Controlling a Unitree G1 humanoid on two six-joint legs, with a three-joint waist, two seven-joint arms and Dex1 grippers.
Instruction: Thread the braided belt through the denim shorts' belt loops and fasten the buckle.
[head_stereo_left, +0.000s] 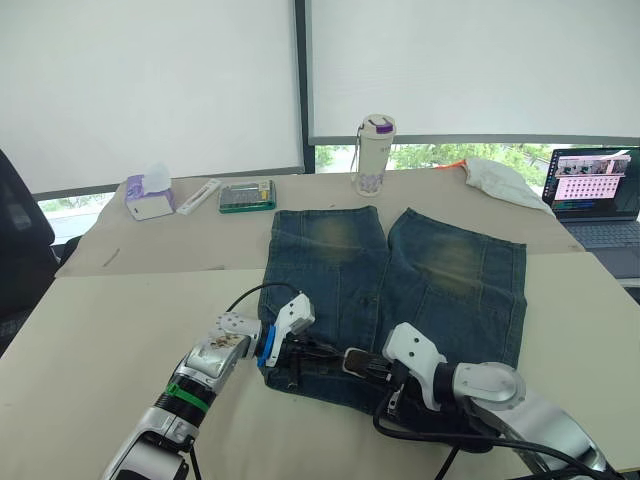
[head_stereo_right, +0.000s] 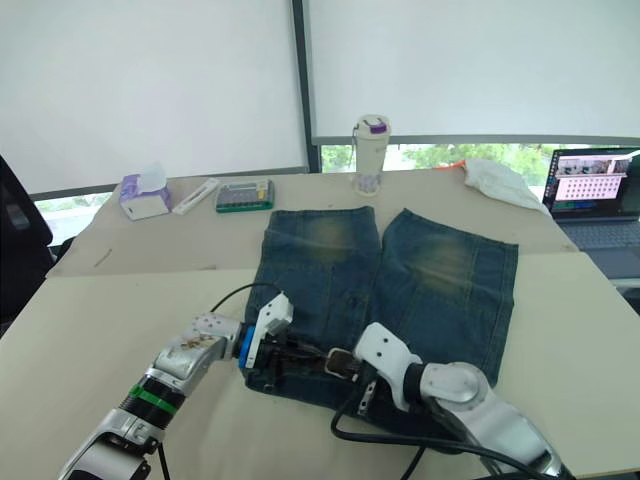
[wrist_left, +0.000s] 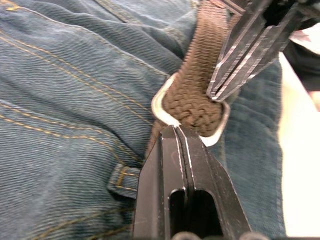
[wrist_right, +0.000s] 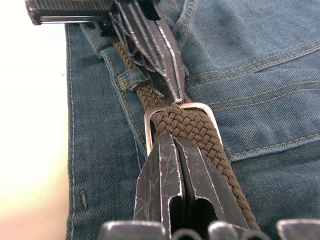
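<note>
From the left eye I see the denim shorts (head_stereo_left: 395, 290) flat on the pale desk (head_stereo_left: 120, 330), waistband toward me; both tools meet there, in a bright room with blinds, a laptop (head_stereo_left: 592, 195) at the far right. In the left wrist view my left tool (wrist_left: 181, 131) is pressed together at the buckle (wrist_left: 165, 111); the braided belt (wrist_left: 197, 75) looks soft and grippy. In the right wrist view my right tool (wrist_right: 172, 137) looks clamped on the belt behind the frame; I'd hold the strap, not the slick metal.
</note>
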